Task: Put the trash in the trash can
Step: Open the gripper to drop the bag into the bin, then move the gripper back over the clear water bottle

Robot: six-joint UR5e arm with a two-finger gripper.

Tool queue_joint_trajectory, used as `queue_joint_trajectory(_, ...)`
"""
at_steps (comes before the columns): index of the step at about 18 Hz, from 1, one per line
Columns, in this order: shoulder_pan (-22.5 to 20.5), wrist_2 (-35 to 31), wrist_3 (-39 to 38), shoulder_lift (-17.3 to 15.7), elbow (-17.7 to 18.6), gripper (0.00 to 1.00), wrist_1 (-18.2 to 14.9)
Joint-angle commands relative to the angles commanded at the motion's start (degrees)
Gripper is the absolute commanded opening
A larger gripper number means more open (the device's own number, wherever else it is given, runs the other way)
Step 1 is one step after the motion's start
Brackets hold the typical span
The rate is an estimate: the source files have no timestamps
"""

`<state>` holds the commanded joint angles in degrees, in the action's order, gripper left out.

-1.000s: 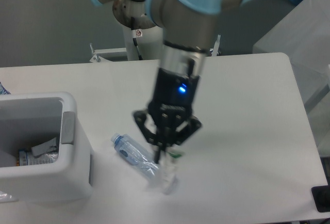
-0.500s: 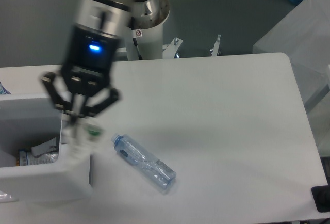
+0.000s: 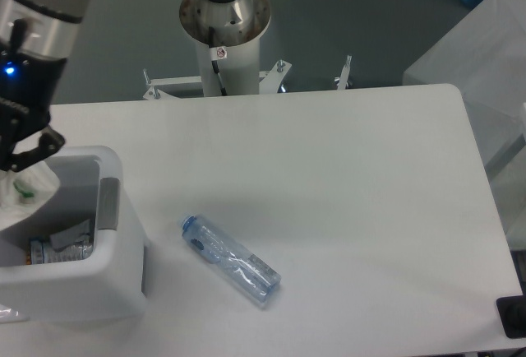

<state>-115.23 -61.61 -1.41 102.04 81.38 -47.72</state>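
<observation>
Two trash pieces in play. Crumpled clear plastic wrapper with green strip [image 3: 25, 192] hangs over open mouth of white boxy plastic bin [image 3: 90, 287], at left edge of view. Black two-finger claw [image 3: 18, 164] just above wrapper, partly cut off by frame; cannot tell if fingers grip or have let go. Clear blue-labelled plastic bottle [image 3: 229, 260] lies flat on white counter [image 3: 353, 201], right of bin, well right of claw, long axis diagonal, cap toward bin.
</observation>
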Motion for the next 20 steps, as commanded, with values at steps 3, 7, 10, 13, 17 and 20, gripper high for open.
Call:
queue_joint_trajectory(3,0.0,-0.35,0.35,0.97,-0.17,0.65,0.09)
queue_joint_trajectory(7,-0.26,-0.62,0.27,0.71,-0.09,0.98,0.0)
queue_joint_trajectory(10,-1.23,-0.79,0.35,0.62,-0.09,1.0,-0.18)
queue_joint_trajectory(13,-5.08,-0.88,0.0,-0.7,0.52,1.0,-0.44)
queue_joint_trajectory(17,-13.43,-0.53,-2.53,-1.14,2.37,1.0,-0.35)
queue_joint_trajectory(20,-18.71,-0.44,-4.66,1.57,1.76,1.0,-0.09)
